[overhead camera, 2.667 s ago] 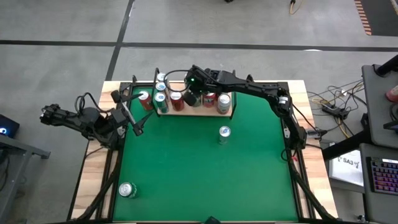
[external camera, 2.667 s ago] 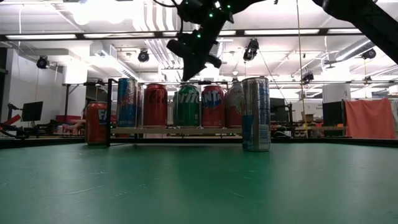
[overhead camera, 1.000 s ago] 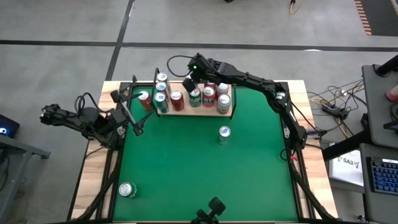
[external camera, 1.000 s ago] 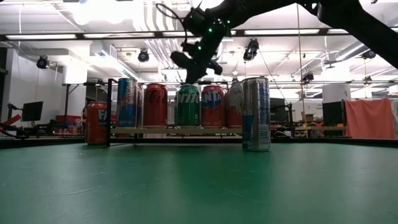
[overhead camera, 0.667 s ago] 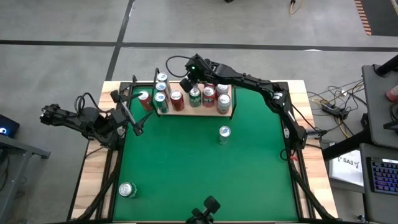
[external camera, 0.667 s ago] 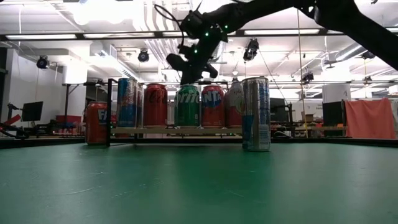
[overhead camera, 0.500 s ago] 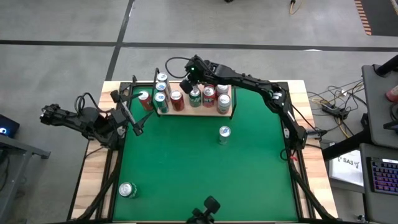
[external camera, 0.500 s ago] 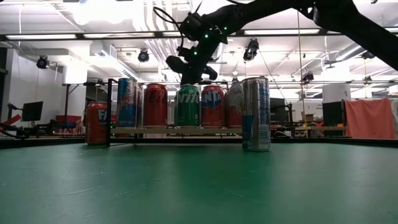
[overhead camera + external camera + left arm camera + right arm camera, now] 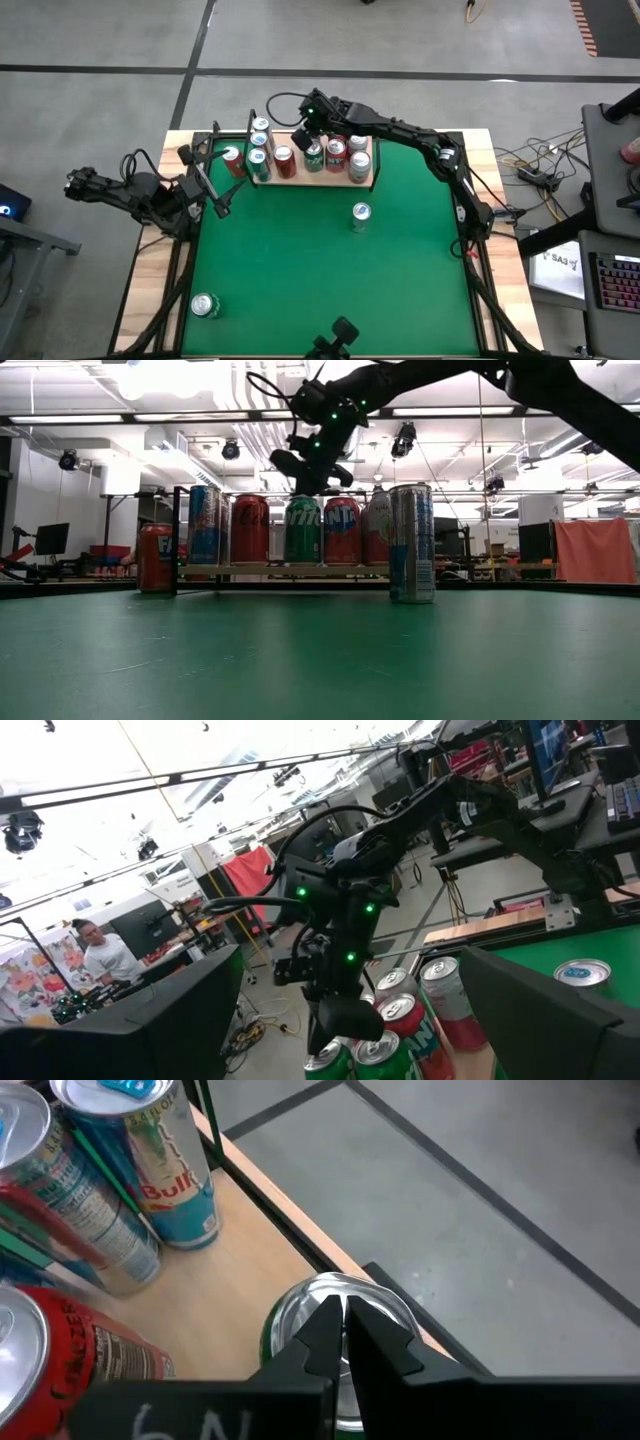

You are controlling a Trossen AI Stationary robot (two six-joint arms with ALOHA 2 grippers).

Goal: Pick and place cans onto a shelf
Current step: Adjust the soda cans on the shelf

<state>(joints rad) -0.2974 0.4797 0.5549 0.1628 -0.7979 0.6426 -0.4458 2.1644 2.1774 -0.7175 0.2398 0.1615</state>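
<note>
A: Where is the right gripper (image 9: 305, 137)?

B: It is reaching over the back of the shelf (image 9: 340, 181), above the row of cans. In the right wrist view its jaws are pressed together, the tips just over the silver top of a green can (image 9: 335, 1335). I cannot tell whether they touch it.

A: And the left gripper (image 9: 213, 183)?

B: It waits at the left edge of the tabletop (image 9: 330, 270), beside the shelf's left end, with its jaws spread and nothing between them.

A: What stands on the shelf?

B: A cluster of cans. From the low view, left to right: a tall blue can (image 9: 204, 524), a red can (image 9: 250, 529), a green can (image 9: 302, 529) right below the right gripper (image 9: 303, 482), then a red and blue can (image 9: 341, 529) and a further can half hidden behind the tall one in front. A short red can (image 9: 155, 558) stands on the green, just outside the shelf's left end.

A: Any cans off the shelf?

B: Three, with the short red one. A tall silver and blue can (image 9: 361, 216) stands upright on the green, in front of the shelf's right end and apart from it. Another can (image 9: 205, 305) stands alone near the front left corner of the tabletop, well apart from everything else
</note>
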